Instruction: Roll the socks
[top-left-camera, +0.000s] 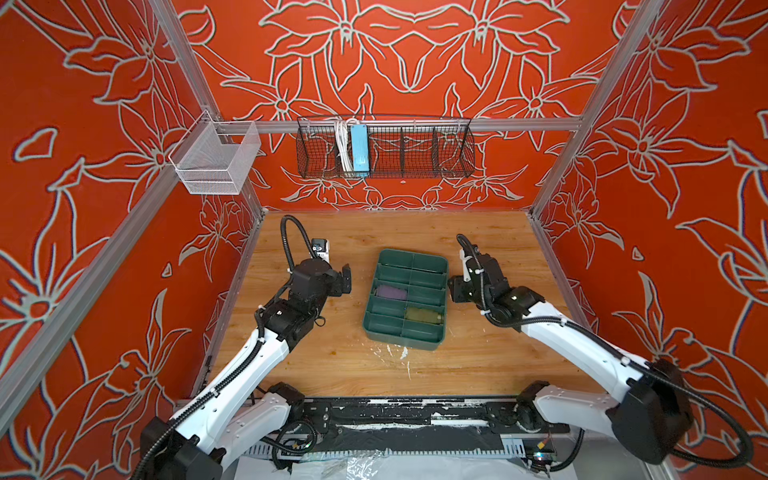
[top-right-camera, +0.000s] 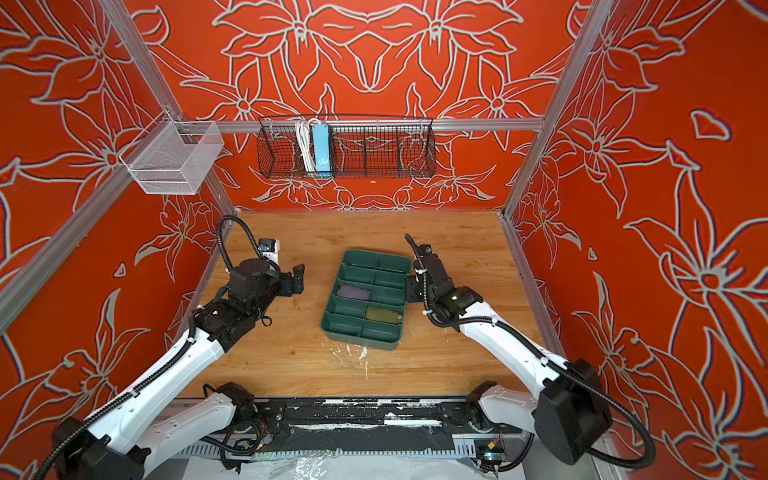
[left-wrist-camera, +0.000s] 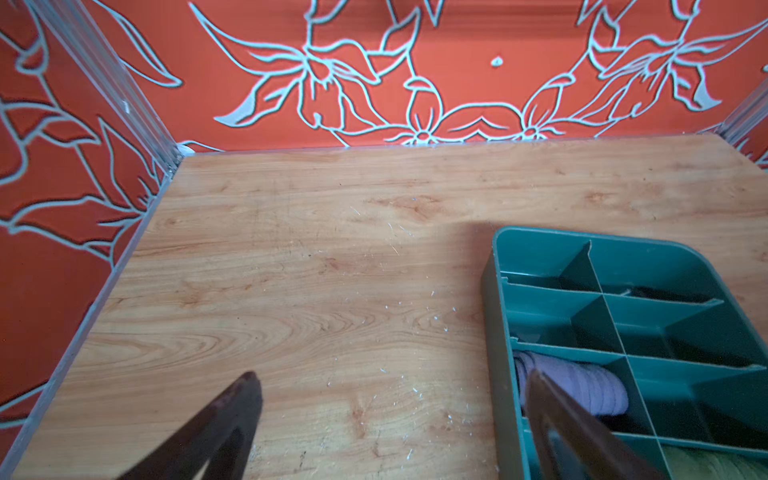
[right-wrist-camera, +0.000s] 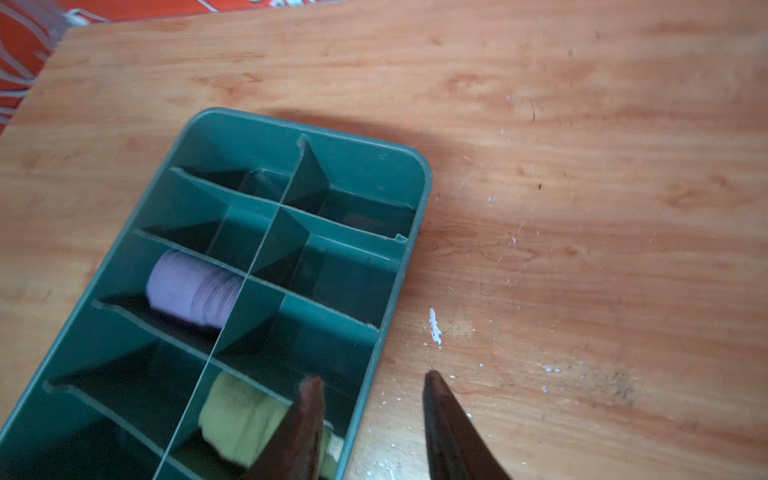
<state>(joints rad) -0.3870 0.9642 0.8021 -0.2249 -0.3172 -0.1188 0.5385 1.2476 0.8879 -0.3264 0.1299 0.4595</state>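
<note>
On table (top-left-camera: 332, 232): divided tray (top-left-camera: 401, 338), mid-table. In left column, middle cell: rolled purple sock (top-left-camera: 391, 292). In right column, one cell nearer: rolled green sock (top-left-camera: 423, 316). On back wall: wire basket (top-left-camera: 453, 158) with power strip (top-left-camera: 359, 150). Left of tray, apart: left gripper (left-wrist-camera: 392, 376), wide open, empty, above wood. At tray's right rim: right gripper (right-wrist-camera: 372, 377), partly open, empty, one finger (right-wrist-camera: 309, 409) over rim.

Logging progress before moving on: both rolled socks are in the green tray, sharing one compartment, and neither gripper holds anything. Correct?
Not sharing: in both top views the purple sock and the olive sock lie in separate, diagonally adjacent compartments. The rest stands: both are in the green tray, and neither the left gripper nor the right gripper holds anything.
</note>
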